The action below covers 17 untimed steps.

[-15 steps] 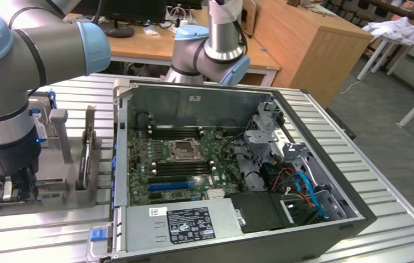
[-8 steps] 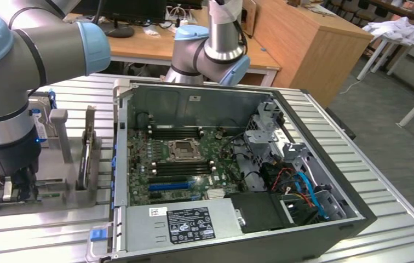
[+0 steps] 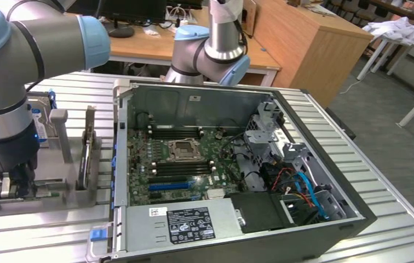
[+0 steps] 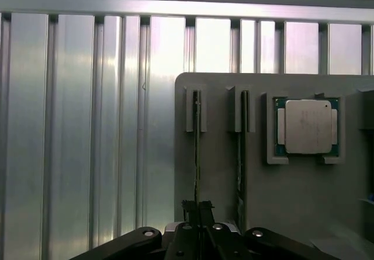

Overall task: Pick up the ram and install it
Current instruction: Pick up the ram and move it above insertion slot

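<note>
The ram (image 4: 197,155) is seen edge-on as a thin dark stick standing in a slot of the grey holder plate (image 4: 292,196). My gripper (image 4: 198,216) is shut on the ram around its middle, one finger on each side of it. In the exterior view my gripper (image 3: 13,189) hangs low over the grey holder (image 3: 61,181) at that view's left, beside the open computer case (image 3: 192,101). The motherboard (image 3: 185,164) lies inside the case with dark memory slots (image 3: 181,133) around its central socket.
A second thin stick (image 4: 241,155) stands in the neighbouring slot. A square silver processor chip (image 4: 308,127) sits in a recess of the same plate. Everything rests on a ribbed aluminium table (image 4: 87,125). A second robot arm (image 3: 214,49) stands behind the case.
</note>
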Each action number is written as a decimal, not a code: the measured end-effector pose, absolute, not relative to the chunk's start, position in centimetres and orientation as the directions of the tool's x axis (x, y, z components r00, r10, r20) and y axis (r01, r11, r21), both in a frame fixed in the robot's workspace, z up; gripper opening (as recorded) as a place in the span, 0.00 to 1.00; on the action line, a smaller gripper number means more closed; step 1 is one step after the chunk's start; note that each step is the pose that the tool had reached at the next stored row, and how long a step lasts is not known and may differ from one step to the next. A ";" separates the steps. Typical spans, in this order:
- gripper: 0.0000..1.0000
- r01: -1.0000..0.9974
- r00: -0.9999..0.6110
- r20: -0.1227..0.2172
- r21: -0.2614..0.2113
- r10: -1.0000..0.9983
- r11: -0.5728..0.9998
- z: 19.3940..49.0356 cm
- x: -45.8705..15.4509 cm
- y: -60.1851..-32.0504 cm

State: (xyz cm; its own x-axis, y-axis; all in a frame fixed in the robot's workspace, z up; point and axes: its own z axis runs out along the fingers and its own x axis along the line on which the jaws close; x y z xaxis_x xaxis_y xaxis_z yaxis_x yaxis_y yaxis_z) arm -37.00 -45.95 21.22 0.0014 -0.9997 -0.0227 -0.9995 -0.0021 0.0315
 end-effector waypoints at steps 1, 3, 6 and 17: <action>0.12 -1.000 0.001 -0.023 0.031 -1.000 -0.002 21.3 -37.0 -45.9; 0.12 -1.000 0.001 -0.023 0.031 -1.000 -0.002 21.7 -37.0 -46.0; 0.12 -1.000 0.001 -0.023 0.031 -1.000 -0.002 22.2 -37.0 -46.0; 0.12 -1.000 0.001 -0.023 0.031 -1.000 -0.002 24.8 -37.0 -45.9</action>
State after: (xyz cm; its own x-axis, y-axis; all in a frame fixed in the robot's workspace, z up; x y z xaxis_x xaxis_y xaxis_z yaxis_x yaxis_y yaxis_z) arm -37.00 -45.95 24.81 0.0014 -0.9997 -0.0227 -0.9995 -0.0021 0.0313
